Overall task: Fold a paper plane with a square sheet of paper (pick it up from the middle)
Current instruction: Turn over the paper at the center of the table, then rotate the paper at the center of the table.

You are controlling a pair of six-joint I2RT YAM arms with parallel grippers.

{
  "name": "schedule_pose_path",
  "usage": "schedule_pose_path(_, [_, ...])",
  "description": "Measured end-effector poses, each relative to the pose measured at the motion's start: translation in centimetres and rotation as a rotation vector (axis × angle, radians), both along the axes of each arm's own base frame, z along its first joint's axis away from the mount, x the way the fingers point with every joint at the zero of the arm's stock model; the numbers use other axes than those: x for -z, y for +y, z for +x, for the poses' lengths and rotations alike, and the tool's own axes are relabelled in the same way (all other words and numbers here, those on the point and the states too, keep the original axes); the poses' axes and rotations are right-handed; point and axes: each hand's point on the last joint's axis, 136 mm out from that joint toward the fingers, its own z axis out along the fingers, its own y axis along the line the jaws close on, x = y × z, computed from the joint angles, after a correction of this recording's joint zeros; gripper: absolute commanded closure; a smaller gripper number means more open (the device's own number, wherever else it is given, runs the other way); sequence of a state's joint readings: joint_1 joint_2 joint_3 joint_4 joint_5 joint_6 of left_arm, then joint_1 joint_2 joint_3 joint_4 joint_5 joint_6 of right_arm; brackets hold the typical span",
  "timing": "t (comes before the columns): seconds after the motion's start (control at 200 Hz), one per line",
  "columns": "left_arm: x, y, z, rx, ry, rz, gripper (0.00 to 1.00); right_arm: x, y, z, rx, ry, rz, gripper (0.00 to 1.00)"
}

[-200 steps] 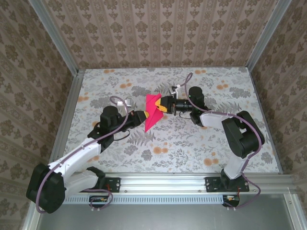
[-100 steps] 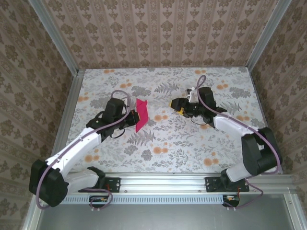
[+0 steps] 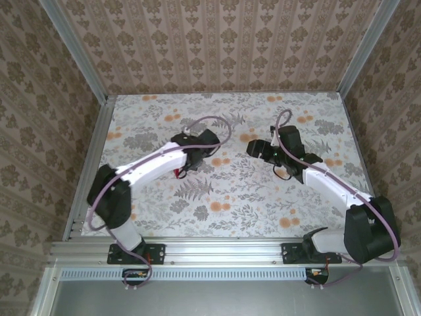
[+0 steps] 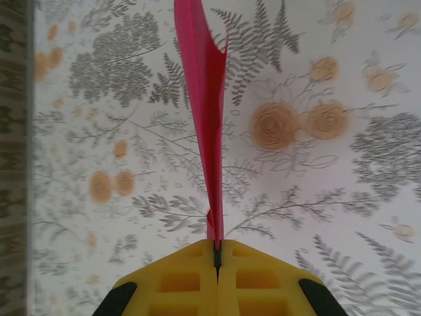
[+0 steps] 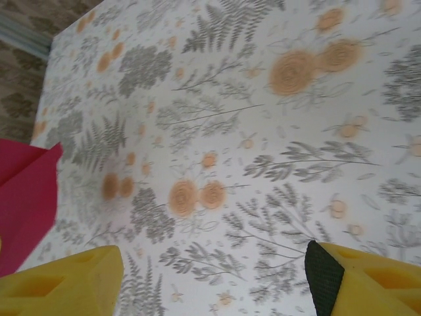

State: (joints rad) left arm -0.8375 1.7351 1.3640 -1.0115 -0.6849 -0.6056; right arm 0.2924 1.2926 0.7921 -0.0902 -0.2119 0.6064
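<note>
My left gripper (image 4: 217, 247) is shut on the square sheet of paper (image 4: 202, 99), which is magenta-red and folded narrow. I see it edge-on, running straight away from the yellow jaws above the table. From above, the left gripper (image 3: 185, 164) sits at mid-table under its own wrist, and a sliver of the paper (image 3: 179, 174) pokes out below it. My right gripper (image 5: 214, 276) is open with nothing between its yellow fingers (image 5: 72, 280). It hovers to the right of the paper (image 5: 26, 204) and apart from it. From above, the right gripper (image 3: 254, 147) points left toward the left arm.
The floral tablecloth (image 3: 263, 197) covers the whole table. Metal rails (image 3: 92, 158) and patterned walls close it in on the left, right and back. Bare cloth lies in front of and behind both grippers.
The right gripper has let go of the paper, opened and pulled back to the right. The left arm has swung round over mid-table, keeping the paper in its shut jaws.
</note>
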Motion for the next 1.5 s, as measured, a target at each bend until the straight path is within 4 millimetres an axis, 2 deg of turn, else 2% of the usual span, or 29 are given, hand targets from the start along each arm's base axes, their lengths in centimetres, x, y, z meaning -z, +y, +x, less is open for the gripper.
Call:
schedule_pose_path(0.115, [2.4,-1.4,0.5,0.035,0.040,0.132,0.92,0.1,-2.2,-0.5,0.079,-0.012,-0.038,0.24])
schedule_pose_path(0.205, [4.4,-3.0,0.7,0.064,0.071,0.178,0.86,-0.1,-3.7,-0.8,0.139,-0.026,-0.052,0.24])
schedule_pose_path(0.325, [6.8,-4.9,0.5,0.102,0.120,0.175,0.71,-0.3,-5.0,-1.1,0.190,-0.041,-0.066,0.24])
schedule_pose_path(0.44, [8.1,-6.2,0.1,0.114,0.168,0.100,0.53,0.0,-5.5,-1.3,0.208,-0.024,-0.082,0.24])
schedule_pose_path(0.54, [8.3,-7.3,-0.2,0.107,0.205,-0.019,0.42,0.3,-5.6,-1.5,0.210,-0.014,-0.088,0.24])
schedule_pose_path(0.605, [7.8,-7.7,-0.3,0.097,0.220,-0.128,0.36,0.4,-5.5,-1.6,0.204,-0.006,-0.085,0.24])
schedule_pose_path(0.75, [4.2,-6.8,-0.3,0.064,0.191,-0.398,0.25,2.0,-4.2,-1.6,0.155,0.050,-0.082,0.24])
schedule_pose_path(0.84, [1.9,-5.6,0.2,0.039,0.140,-0.538,0.19,2.9,-1.6,-1.7,0.084,0.082,-0.095,0.25])
schedule_pose_path(0.93, [1.1,-3.5,0.4,-0.011,0.103,-0.627,0.15,3.0,2.6,-1.9,-0.025,0.090,-0.108,0.26])
schedule_pose_path(1.06, [2.6,0.6,-0.1,-0.125,0.103,-0.672,0.11,3.2,9.7,-2.4,-0.188,0.089,-0.130,0.30])
schedule_pose_path(1.24, [4.6,5.5,-0.3,-0.282,0.106,-0.733,0.01,4.5,18.0,-3.4,-0.345,0.110,-0.161,0.42])
schedule_pose_path(1.365, [5.2,7.7,-0.3,-0.355,0.086,-0.783,0.00,5.5,22.8,-3.6,-0.411,0.126,-0.170,0.51])
schedule_pose_path(1.5, [5.7,9.2,-0.9,-0.399,0.079,-0.816,0.00,7.2,26.3,-3.9,-0.456,0.159,-0.171,0.54])
